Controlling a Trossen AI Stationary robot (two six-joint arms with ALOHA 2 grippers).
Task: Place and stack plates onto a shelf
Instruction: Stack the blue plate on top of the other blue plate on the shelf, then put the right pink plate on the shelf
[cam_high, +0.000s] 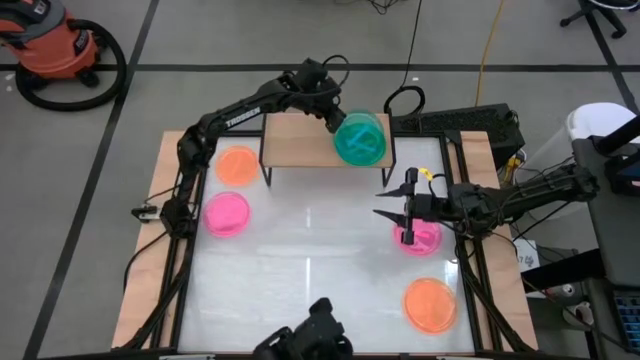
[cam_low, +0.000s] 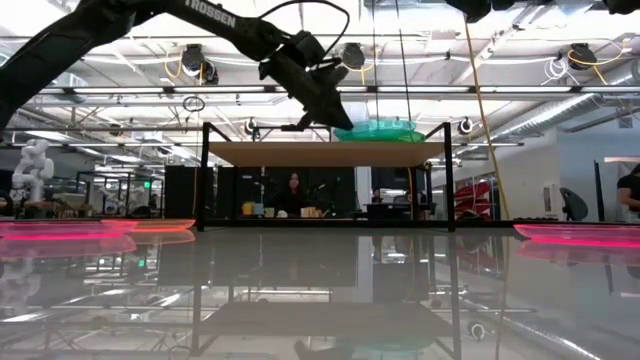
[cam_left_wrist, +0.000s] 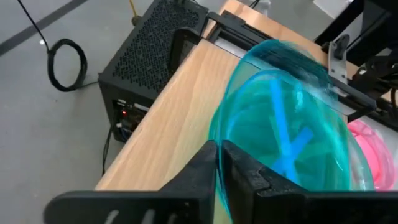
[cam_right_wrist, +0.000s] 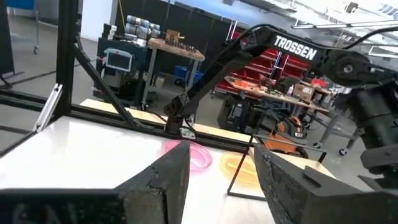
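Note:
A green plate with blue showing through it sits at the right end of the shelf, the low wooden stand at the table's far side. In the low view the plate is at board level. My left gripper is shut on its rim. My right gripper hovers open over the table, just left of a pink plate. An orange plate and a pink plate lie flat at the table's left, and another orange plate lies near right. My left gripper pinches the green plate's rim between its two fingers, on the plate's left side. It comes slanting down from the left and far side. The plate sits over the shelf's right end, and the low view shows its underside at the board top.
A black box and cables stand beyond the shelf's right end. Black frame rails run along the table's sides. The white table middle is bare. A person sits in the room behind the table.

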